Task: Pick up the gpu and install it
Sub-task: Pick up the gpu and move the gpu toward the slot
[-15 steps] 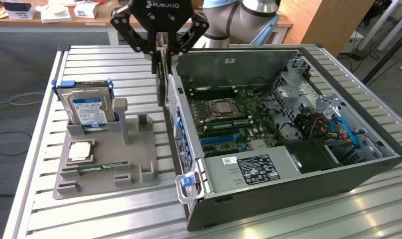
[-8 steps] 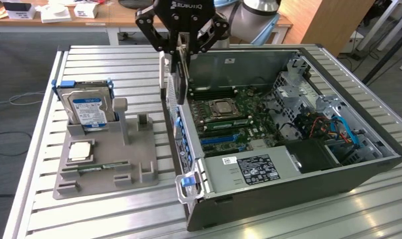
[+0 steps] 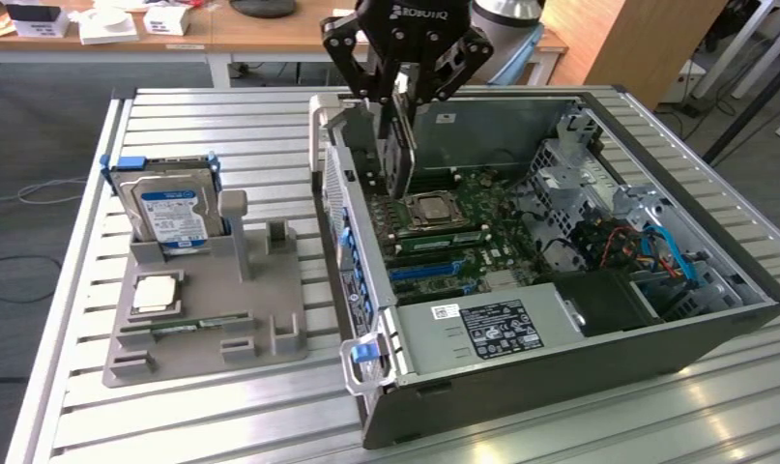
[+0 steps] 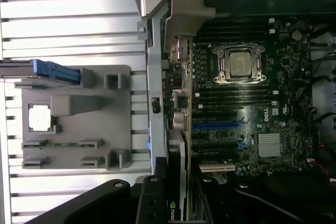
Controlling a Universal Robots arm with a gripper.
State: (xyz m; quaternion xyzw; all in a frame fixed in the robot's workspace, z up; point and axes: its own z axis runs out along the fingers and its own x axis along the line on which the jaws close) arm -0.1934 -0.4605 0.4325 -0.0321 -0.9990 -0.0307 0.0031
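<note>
Gripper state: we find the gripper (image 3: 392, 97) closed on the top edge of the graphics card (image 3: 396, 145), which hangs below it.
Card location: in the exterior view the card hangs over the open computer case (image 3: 558, 358), at about 11 o'clock from the processor (image 3: 431, 211), close to the case's slotted end wall. We cannot tell whether its lower edge touches anything.
Step in hand: we judge that the card is being carried to the motherboard (image 3: 493, 242).
Handling advice: in our view, the board should stay upright and be turned parallel to the long slots (image 4: 218, 125). The bracket (image 4: 186, 11) should be brought round to the end wall, with about a quarter turn before the card goes into a slot.
Risk: in our judgement, a tilted card could catch the wall or miss its slot.
Card appearance: a thin, dark, flat board, seen edge-on from the wrist, with a pale metal bracket at one end.
Surroundings: a grey holder (image 3: 196, 338) with a hard drive (image 3: 170, 208) sits at 9 o'clock from the case, well apart.
</note>
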